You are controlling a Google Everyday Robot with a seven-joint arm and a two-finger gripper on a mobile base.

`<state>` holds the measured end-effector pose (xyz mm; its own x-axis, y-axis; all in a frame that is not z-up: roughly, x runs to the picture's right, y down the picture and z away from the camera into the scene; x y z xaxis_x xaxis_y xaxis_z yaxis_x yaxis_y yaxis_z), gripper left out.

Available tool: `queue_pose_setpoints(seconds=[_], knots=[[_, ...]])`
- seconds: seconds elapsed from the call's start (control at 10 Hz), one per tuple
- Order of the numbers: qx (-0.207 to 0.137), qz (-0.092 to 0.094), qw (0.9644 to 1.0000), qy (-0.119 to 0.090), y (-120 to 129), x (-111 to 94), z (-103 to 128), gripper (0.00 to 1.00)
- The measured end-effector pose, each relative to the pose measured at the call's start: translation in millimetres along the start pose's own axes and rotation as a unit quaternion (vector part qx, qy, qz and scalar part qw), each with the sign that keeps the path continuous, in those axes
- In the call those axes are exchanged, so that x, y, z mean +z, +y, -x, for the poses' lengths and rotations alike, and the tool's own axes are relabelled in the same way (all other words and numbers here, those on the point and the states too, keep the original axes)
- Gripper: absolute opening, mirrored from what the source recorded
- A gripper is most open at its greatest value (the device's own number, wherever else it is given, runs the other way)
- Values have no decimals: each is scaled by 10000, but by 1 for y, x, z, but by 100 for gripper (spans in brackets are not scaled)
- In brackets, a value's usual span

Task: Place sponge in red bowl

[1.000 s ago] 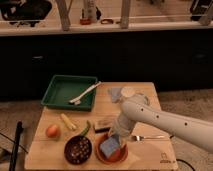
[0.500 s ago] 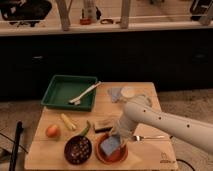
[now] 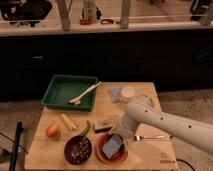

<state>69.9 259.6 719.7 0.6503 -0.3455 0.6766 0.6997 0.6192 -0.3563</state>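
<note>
The red bowl (image 3: 100, 156) sits on the wooden table near its front edge. A blue-grey sponge (image 3: 113, 146) lies inside it. My gripper (image 3: 121, 135) hangs at the end of the white arm (image 3: 165, 124), just above the bowl's back right rim, close over the sponge. The arm largely hides the gripper.
A green tray (image 3: 60, 90) with a white brush (image 3: 85, 93) stands at the back left. An orange fruit (image 3: 53, 131), a yellow piece (image 3: 68, 121), a green pepper (image 3: 85, 129), a dark bowl (image 3: 78, 149), a small bar (image 3: 104, 124), a fork (image 3: 148, 137) and a white cup (image 3: 128, 93) lie around.
The arm has shifted slightly to the right. The sponge, held over the red bowl earlier, is now released in it.
</note>
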Motion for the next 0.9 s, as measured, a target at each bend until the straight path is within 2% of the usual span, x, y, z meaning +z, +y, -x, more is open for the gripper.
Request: queue_pose_setpoints(seconds=[0.9], knots=[[-70,-32,9999,-121,-2,-9,-6,80]])
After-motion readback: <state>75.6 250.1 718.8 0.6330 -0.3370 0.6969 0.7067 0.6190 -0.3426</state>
